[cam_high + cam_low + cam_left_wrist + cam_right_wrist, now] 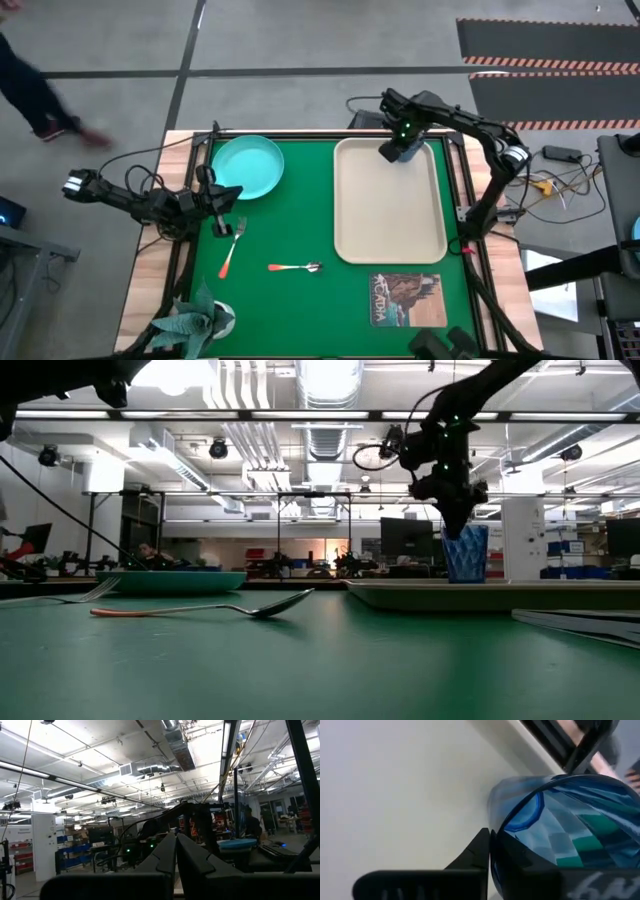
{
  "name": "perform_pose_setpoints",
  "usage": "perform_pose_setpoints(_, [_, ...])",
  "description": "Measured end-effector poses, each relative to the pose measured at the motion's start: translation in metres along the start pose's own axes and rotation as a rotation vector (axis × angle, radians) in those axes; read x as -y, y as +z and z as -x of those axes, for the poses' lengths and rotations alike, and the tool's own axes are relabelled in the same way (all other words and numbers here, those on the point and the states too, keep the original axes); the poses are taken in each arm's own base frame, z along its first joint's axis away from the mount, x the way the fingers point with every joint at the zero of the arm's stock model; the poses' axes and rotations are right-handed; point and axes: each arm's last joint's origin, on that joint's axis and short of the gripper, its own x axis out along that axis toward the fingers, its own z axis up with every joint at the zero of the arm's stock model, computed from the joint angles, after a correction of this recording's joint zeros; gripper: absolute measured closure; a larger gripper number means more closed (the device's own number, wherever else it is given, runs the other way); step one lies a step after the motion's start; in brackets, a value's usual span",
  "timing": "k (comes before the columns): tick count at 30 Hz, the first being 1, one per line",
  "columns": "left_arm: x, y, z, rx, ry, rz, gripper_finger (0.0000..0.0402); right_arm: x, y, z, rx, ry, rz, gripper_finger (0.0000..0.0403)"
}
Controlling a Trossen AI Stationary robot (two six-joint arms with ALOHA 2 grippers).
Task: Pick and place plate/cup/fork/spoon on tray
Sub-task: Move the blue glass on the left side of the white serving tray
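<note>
Nearest the front edge of the green table (300, 225), a potted plant (197, 318) sits at the front left corner and a printed picture card (407, 298) lies toward the front right, just past the tray's near end. A little farther in, the spoon (295, 267) lies flat on the bare cloth between the card and the fork, its bowl pointing toward the tray. The fork (232, 247) lies at a slant left of it, prongs toward the left arm. The left gripper (222, 199) is held high at the left edge of the table beside the plate, its two fingers pressed together with nothing between them. The turquoise plate (247, 166) sits at the far left corner of the cloth, well apart from the tray. The beige tray (385, 215) fills the right half of the table, bare over most of its floor. At its far right corner the blue cup (465, 553) stands upright on the tray, and the right gripper (396, 150) reaches down over it, fingers clamped on the cup's rim, one finger (475, 852) outside the wall.
</note>
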Motion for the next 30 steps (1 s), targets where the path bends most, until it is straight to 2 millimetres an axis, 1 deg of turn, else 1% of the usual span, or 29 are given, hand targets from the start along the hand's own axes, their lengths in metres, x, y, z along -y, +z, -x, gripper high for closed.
perform_pose_setpoints(2, [0.0,0.0,0.0,-0.001,0.0,-0.001,0.0401,-0.014,0.001,0.003,0.014,-0.029,0.036,0.0393])
perform_pose_setpoints(9, [0.0,0.001,0.0,0.005,0.002,0.002,0.0401,-0.064,0.01,0.019,0.088,-0.009,0.159,0.0393])
perform_pose_setpoints(13, [-0.001,0.003,0.0,0.027,0.012,0.015,0.0401,-0.088,0.023,0.028,0.138,0.015,0.209,0.0393])
perform_pose_setpoints(16, [-0.001,0.003,0.0,0.027,0.012,0.015,0.0401,-0.102,0.035,0.028,0.151,0.028,0.244,0.0394])
perform_pose_setpoints(21, [-0.002,0.004,0.0,0.03,0.014,0.017,0.0401,-0.116,0.055,0.023,0.1,0.066,0.309,0.0394])
perform_pose_setpoints(25, [-0.002,0.003,0.0,0.028,0.013,0.016,0.0401,-0.122,0.069,0.012,0.034,0.055,0.359,0.0394])
perform_pose_setpoints(30, [-0.002,0.003,0.0,0.026,0.012,0.014,0.0401,-0.128,0.084,0.006,0.04,0.055,0.39,0.0394])
